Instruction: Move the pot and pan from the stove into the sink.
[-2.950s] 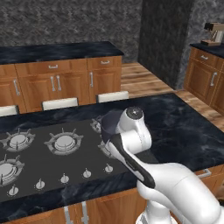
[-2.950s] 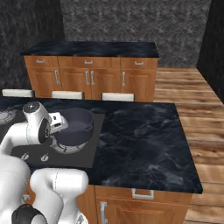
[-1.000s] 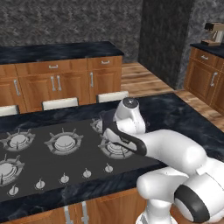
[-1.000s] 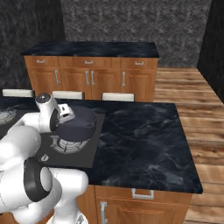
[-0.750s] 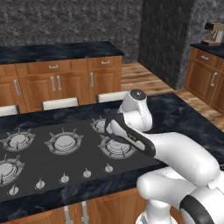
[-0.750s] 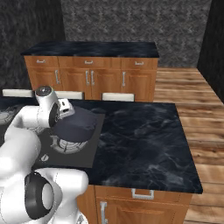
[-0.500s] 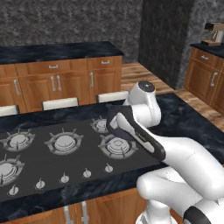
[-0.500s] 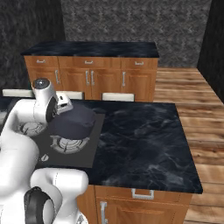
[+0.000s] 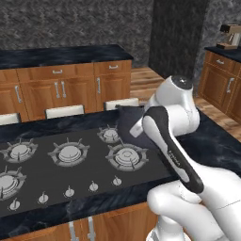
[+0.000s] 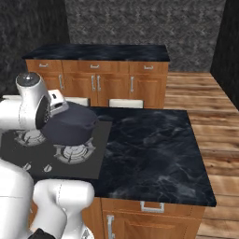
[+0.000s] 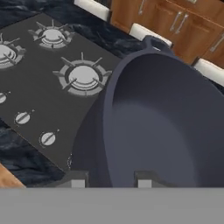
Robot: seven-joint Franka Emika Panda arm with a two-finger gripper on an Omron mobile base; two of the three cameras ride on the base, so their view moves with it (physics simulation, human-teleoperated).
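My gripper (image 11: pixel 111 182) is shut on the near rim of the pot (image 11: pixel 166 122), one fingertip outside the wall and one inside. The deep dark blue-grey pot (image 10: pixel 70 125) hangs tilted above the right-hand burners of the stove (image 10: pixel 95 156), clear of the glass. In the left base view the pot (image 9: pixel 126 123) peeks out behind my white forearm, over the stove (image 9: pixel 56 174). A loop handle (image 11: pixel 153 42) shows on its far side. The pot is empty. The pan and the sink are out of view.
Dark marble counter (image 10: pixel 149 154) stretches right of the stove. White stool backs (image 9: pixel 63 111) line the island's far edge. Wooden cabinets (image 10: pixel 98 81) stand across the aisle. Knobs (image 9: pixel 69 191) run along the stove's front.
The arm has raised the pot off the burner and swung it rightward across the stove; the hand sits higher and further right than a second ago.
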